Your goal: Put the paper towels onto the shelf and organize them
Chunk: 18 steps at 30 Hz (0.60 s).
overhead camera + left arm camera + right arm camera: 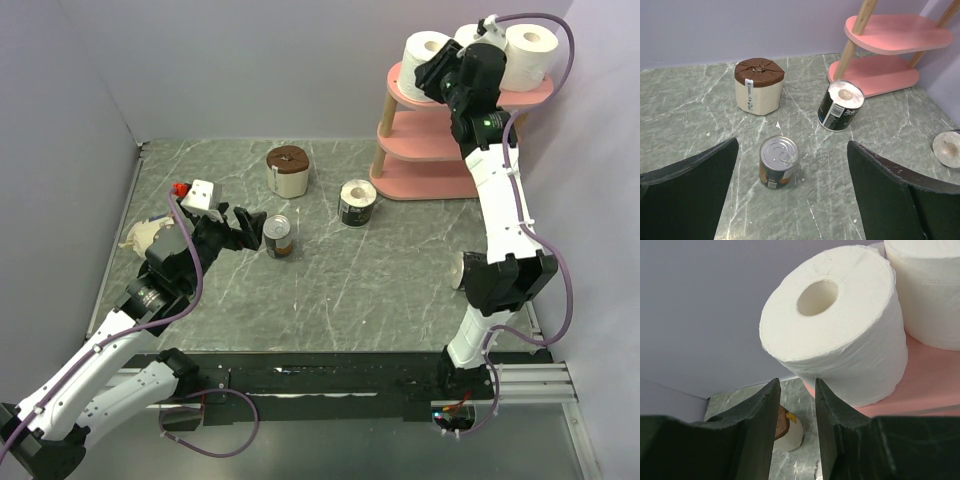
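Grey-green marbled tabletop (pixel 380 290), enclosed in lavender.
Plain walls (pixel 250 70) rise left, far and right; the light is even.

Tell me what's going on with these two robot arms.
The right gripper is up at the top tier of the pink shelf, jaws nearly closed on nothing, beside a white roll standing there with others. The left gripper hovers wide open near a metal can on the table. A black-printed roll and a brown-topped roll are not yet shelved.

Three white rolls (pixel 430 50) upright atop pink shelf (pixel 425 135), black-printed roll (pixel 357 203) standing near its base
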Tool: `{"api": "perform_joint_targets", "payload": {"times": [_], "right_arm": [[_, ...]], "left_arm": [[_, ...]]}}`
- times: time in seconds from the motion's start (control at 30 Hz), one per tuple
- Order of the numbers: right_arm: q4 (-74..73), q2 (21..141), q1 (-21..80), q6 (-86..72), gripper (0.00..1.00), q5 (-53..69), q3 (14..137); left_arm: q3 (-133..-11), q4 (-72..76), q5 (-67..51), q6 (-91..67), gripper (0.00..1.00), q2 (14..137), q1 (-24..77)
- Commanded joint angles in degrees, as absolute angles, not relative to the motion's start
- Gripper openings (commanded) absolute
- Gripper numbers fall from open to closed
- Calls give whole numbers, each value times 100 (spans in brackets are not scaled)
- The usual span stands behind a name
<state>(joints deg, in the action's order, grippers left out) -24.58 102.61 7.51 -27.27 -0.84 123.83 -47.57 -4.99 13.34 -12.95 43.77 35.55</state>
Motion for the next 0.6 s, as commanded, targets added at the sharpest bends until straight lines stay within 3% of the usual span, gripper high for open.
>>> {"api": "perform_joint_targets", "payload": {"times": [0.0,0.57], "right_arm": [[-2110,10309,738,-2593,41,-228,12621],[-2179,10574,738,-2347,45,-290,12963]], "left_arm": [[-4834,-299,1292,-1248,96,4368,3533],[-4834,-308,1327,-1239,96,4403,3524]]}}
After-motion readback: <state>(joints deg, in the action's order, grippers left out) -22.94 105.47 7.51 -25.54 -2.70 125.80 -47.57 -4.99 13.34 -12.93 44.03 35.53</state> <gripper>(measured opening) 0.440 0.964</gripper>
